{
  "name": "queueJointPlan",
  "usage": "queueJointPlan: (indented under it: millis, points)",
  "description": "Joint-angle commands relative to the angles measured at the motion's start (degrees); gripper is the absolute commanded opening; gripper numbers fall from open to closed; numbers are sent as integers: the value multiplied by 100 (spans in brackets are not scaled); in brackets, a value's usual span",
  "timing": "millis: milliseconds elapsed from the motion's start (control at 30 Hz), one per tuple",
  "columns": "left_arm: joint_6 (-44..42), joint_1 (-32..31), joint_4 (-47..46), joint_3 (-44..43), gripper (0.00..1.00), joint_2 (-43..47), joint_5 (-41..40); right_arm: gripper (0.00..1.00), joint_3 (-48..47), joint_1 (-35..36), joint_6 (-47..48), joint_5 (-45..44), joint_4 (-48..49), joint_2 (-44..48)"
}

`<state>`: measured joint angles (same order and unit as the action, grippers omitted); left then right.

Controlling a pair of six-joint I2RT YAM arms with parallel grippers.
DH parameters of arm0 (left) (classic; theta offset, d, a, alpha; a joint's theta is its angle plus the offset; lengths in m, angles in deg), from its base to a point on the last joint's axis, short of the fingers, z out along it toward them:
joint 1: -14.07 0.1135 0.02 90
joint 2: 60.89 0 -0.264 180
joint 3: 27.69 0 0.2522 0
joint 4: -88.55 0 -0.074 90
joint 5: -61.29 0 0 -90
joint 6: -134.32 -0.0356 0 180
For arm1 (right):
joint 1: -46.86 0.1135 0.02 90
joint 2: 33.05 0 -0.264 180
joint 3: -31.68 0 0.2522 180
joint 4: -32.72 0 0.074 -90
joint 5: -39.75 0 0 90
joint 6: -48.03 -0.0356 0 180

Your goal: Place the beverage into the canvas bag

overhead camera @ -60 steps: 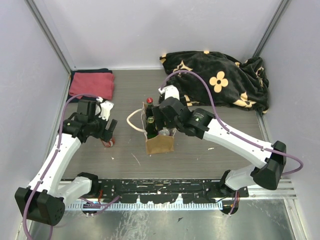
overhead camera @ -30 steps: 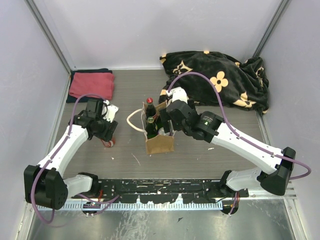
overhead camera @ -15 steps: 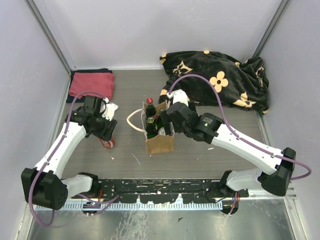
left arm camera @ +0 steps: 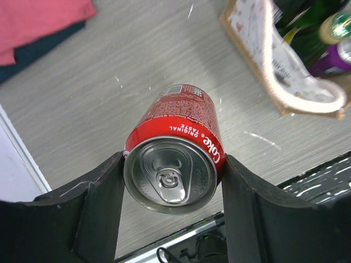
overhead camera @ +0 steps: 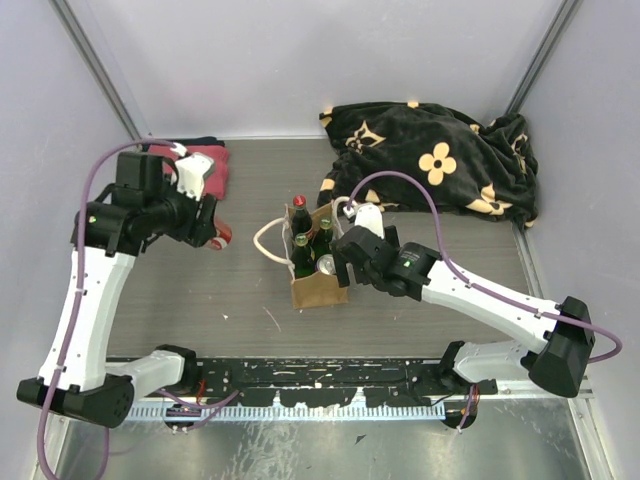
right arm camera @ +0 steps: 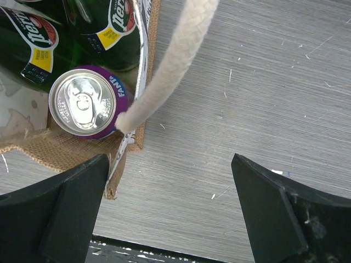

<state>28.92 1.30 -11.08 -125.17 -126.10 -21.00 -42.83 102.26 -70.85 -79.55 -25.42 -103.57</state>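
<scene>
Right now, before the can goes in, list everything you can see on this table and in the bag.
canvas bag: one, tan with white rope handles, upright at the table's centre
bottles: three tops visible, dark green, one red-capped, standing in the bag
purple can: one, silver top, in the bag's near right corner
Coke can: one, red, held off the table left of the bag
red cloth: one, folded, back left corner
dark cloth: one, navy, under the red cloth
blanket: one, black with orange flowers, bunched at back right
table: one, grey wood grain
left gripper: closed on the Coke can
right gripper: open, empty, at the bag's right side
</scene>
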Motion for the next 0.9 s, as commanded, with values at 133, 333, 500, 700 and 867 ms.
queueJointPlan:
  millis: [133,333,500,700,867]
  points:
    - [602,5,353,-1875,5,-424,817,100,172,24,-226,-102,531,147]
    - [962,-66,298,-2499,5,-710,1267,100,71,19,-172,-115,536,150]
    - [1252,-453,178,-2638,4,-1107,1372,100,126,23,-195,197,479,80]
    - [1256,-1210,-156,-2305,4,-1135,1159,100,365,31,-317,328,479,232]
    - [1350,-1691,-411,-2001,4,-1168,1049,100,573,34,-463,493,454,337]
